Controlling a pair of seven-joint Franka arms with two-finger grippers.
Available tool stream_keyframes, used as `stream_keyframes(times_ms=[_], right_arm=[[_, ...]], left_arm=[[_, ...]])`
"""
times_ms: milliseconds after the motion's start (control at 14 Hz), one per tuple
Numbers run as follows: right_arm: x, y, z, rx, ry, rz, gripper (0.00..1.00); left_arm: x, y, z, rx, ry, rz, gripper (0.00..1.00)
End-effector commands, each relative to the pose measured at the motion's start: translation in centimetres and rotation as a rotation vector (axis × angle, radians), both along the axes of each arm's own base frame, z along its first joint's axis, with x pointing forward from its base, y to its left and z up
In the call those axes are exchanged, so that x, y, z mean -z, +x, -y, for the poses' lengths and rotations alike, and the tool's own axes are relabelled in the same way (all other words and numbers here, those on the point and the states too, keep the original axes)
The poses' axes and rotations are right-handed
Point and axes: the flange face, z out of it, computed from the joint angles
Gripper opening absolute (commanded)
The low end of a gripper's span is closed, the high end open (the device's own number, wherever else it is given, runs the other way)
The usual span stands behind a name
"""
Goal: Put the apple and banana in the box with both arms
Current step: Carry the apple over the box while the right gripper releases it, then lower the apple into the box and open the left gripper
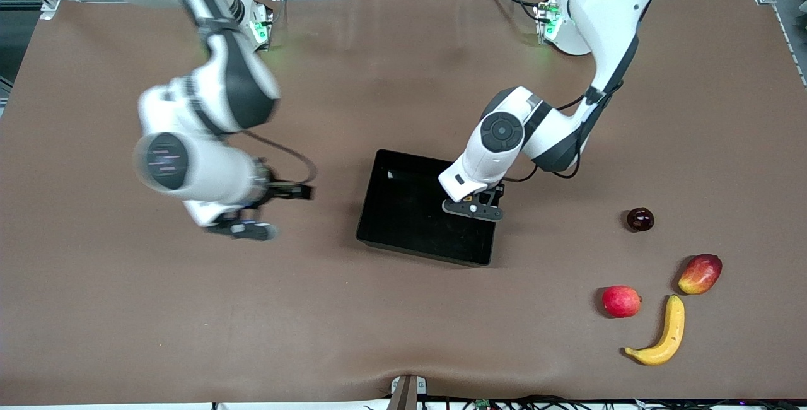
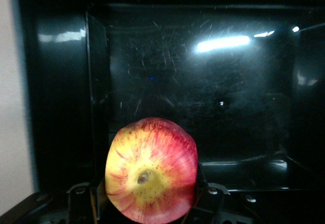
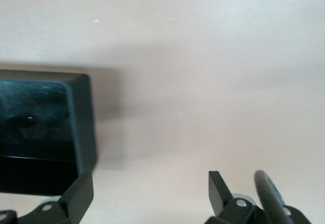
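The left gripper (image 1: 474, 208) jaws clamp the streaked red-yellow apple (image 2: 151, 170) directly above the glossy, scratched black box (image 1: 403, 233) at frame centre, so release means straight down. The right gripper (image 1: 277, 208), jaws wide and empty, hangs over bare tabletop (image 1: 126, 309) mid-left. The curved yellow banana (image 1: 662, 334) lies lower right, long axis diagonal in frame, nearer the left arm.

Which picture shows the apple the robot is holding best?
The left wrist view: the apple sits at its lower centre, held in the left hand over the box. In the front view the arm hides it. The right wrist view shows none of it.
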Motion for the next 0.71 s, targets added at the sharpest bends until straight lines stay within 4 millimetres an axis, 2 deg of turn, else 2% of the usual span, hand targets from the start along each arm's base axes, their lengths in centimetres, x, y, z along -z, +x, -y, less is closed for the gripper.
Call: stream_keyframes(times_ms=[0, 71, 143, 214, 286, 357, 429, 571, 643], right_arm=[[-2.6, 0.7, 10.4, -0.037, -0.007, -0.016, 1.0], [-3.9, 0.5, 14.5, -0.066, -0.013, -0.012, 1.0], [-5.5, -0.2, 18.2, -0.136, -0.04, -0.006, 1.0], [-5.2, -0.5, 21.9, -0.183, -0.076, -0.023, 1.0], [-4.1, -0.7, 25.4, -0.159, -0.076, -0.05, 1.0], [-2.5, -1.1, 27.0, -0.135, -0.074, -0.079, 1.0], [0.1, -1.5, 27.8, -0.122, -0.069, -0.107, 1.0], [4.5, -2.5, 29.3, -0.093, -0.054, -0.123, 1.0], [5.2, -3.0, 29.9, -0.083, -0.051, -0.124, 1.0]], left_arm=[[1.9, -0.1, 0.7, -0.006, 0.001, 0.004, 0.0], [2.6, -0.5, 1.2, -0.008, 0.006, -0.006, 0.13], [2.7, -0.6, 1.3, -0.023, 0.009, -0.01, 0.36], [2.8, -0.7, 1.1, -0.027, 0.015, -0.014, 0.72], [2.7, -0.6, 1.0, -0.024, 0.02, -0.012, 1.0], [2.1, -0.6, 1.1, -0.028, 0.02, -0.007, 1.0], [1.0, -0.1, 0.9, -0.035, 0.018, 0.005, 1.0], [-4.2, 2.1, -0.5, -0.054, 0.046, 0.022, 1.0], [-7.5, 3.5, -1.3, -0.077, 0.072, 0.014, 1.0]])
